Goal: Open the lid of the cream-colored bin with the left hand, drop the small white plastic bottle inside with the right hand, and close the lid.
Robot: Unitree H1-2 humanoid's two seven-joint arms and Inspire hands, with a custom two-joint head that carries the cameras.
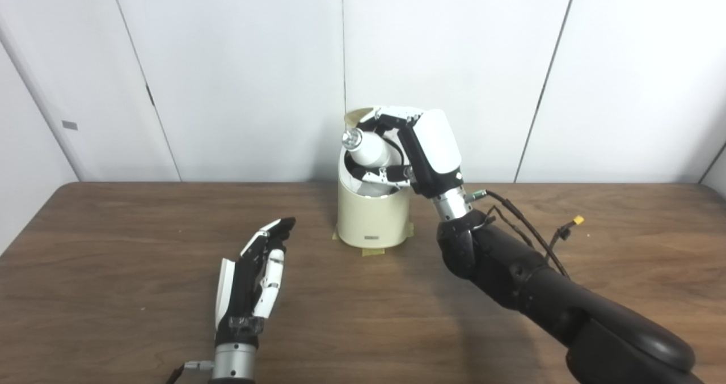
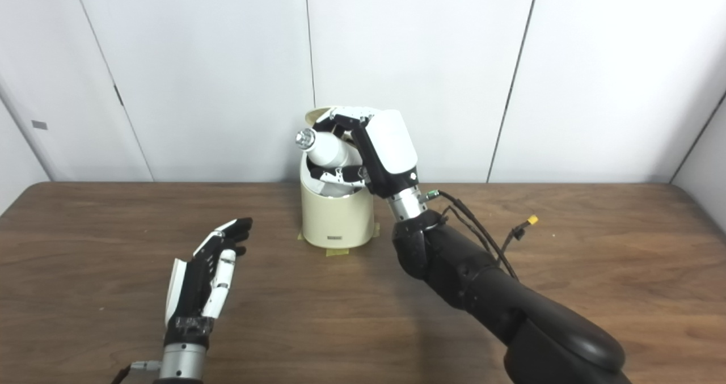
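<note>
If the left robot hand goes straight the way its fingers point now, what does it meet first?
Probably the bin. The left robot hand points up-right toward its base, only bare table between; depth is unclear, so it might pass in front.

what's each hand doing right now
Left hand: open, empty, above the table.
Right hand: shut on the white bottle, over the bin.

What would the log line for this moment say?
right hand: holds bottle over bin | left hand: open, waiting | lid: up
</note>
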